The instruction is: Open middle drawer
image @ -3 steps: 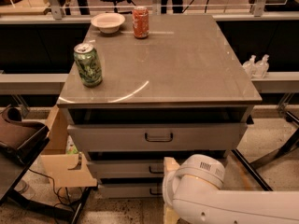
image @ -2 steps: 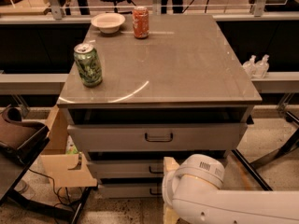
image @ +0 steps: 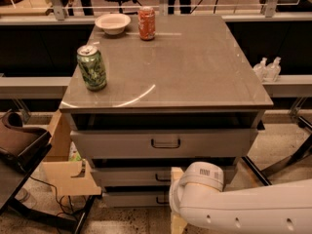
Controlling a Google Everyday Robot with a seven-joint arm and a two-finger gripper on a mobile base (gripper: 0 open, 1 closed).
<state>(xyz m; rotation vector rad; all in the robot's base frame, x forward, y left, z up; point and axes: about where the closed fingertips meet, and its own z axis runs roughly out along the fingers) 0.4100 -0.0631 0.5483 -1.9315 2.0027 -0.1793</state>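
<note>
The grey cabinet (image: 165, 67) has three drawers in its front. The middle drawer (image: 126, 176) is a shallow grey front with a small dark loop handle (image: 162, 178), under the taller top drawer (image: 122, 144) and above the shallow third drawer (image: 131, 199). The right part of the middle drawer is hidden behind my white arm (image: 200, 189), which comes in from the bottom right, in front of the lower drawers. My gripper is partly in view; a tan part of it shows past the arm's rounded joint.
On the cabinet top stand a green can (image: 91, 67), an orange can (image: 146, 23) and a white bowl (image: 112, 23). A cardboard box (image: 66, 177) and a brown seat (image: 17, 140) are at the left. Two small bottles (image: 267, 68) are on a ledge at the right.
</note>
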